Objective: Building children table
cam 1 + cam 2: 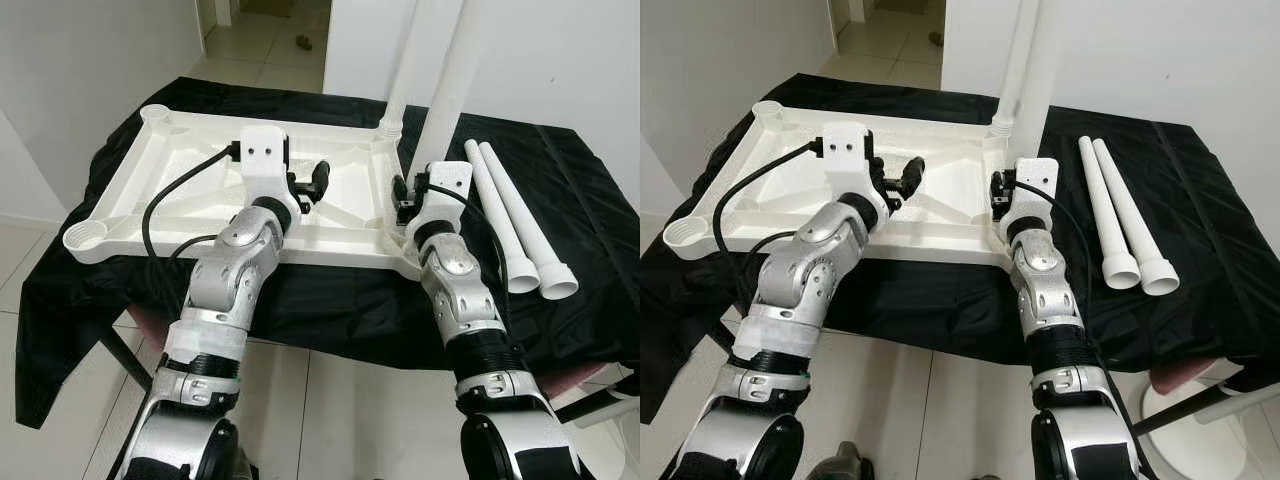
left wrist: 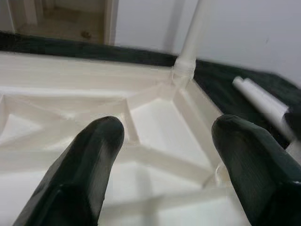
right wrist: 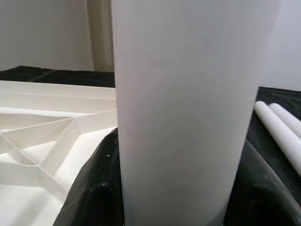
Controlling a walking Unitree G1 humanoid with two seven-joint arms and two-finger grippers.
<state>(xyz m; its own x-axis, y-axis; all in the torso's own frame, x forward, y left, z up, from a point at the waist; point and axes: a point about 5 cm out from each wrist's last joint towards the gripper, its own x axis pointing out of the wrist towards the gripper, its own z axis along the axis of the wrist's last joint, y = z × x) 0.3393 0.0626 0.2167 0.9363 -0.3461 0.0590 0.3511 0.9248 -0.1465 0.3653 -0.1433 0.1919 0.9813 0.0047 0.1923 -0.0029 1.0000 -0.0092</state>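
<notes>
The white tabletop point(image 1: 200, 150) lies upside down on a black cloth. One white leg point(image 1: 402, 70) stands in its far right corner socket. A second upright leg point(image 1: 455, 80) rises at the near right corner, and my right gripper point(image 1: 404, 195) is shut on it low down. In the right wrist view that leg point(image 3: 183, 108) stands between the two dark fingers point(image 3: 91, 193). My left gripper point(image 1: 318, 180) hovers open over the ribbed middle of the tabletop, holding nothing, with its fingers point(image 2: 80, 174) well apart. Two loose legs point(image 1: 510, 215) lie side by side to the right.
The two left corner sockets point(image 1: 85, 237) point(image 1: 155, 113) stand open. The black cloth point(image 1: 580, 200) hangs over the table's edges. White walls stand close on the left and behind, with a tiled doorway point(image 1: 270, 40) beyond. A pink seat edge point(image 1: 1185, 375) shows at the lower right.
</notes>
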